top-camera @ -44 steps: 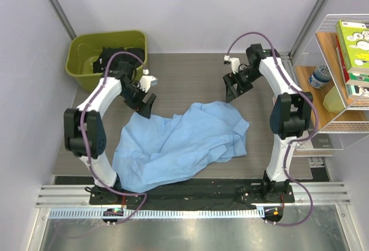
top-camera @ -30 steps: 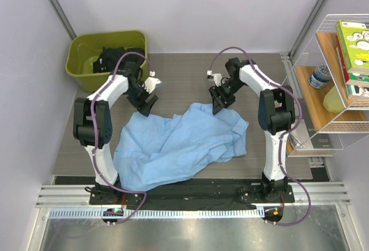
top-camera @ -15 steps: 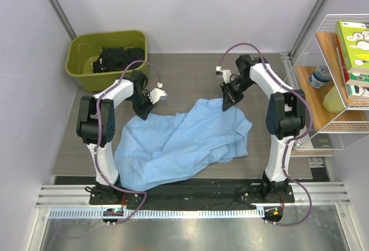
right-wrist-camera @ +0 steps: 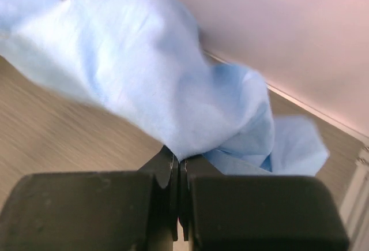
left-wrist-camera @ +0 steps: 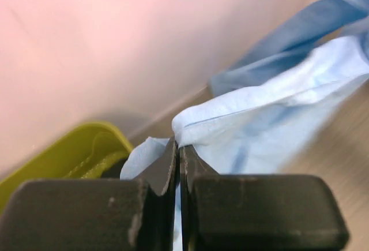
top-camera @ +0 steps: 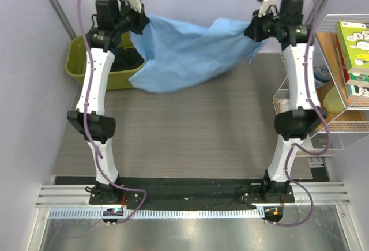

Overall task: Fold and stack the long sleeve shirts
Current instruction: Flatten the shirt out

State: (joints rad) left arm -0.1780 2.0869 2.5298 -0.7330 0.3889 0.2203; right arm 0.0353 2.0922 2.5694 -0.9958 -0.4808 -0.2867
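Observation:
A light blue long sleeve shirt [top-camera: 190, 52] hangs stretched between both raised arms above the far end of the table. My left gripper [top-camera: 140, 25] is shut on its left edge; in the left wrist view the cloth [left-wrist-camera: 259, 124] is pinched between the fingertips [left-wrist-camera: 179, 153]. My right gripper [top-camera: 253, 30] is shut on the shirt's right edge, and in the right wrist view the fabric [right-wrist-camera: 144, 83] spills out from the closed fingertips [right-wrist-camera: 180, 160]. The lower part of the shirt sags down to the left, near the bin.
A green bin [top-camera: 86, 69] holding dark clothes stands at the far left, partly behind the hanging shirt and left arm. A wire shelf [top-camera: 340, 60] with boxes and a jar stands at the right. The wooden tabletop [top-camera: 190, 130] lies beneath.
Both grippers closed on the shirt's far edge on the table, then both arms rose and spread apart, lifting the shirt off the table into the air toward the back wall.

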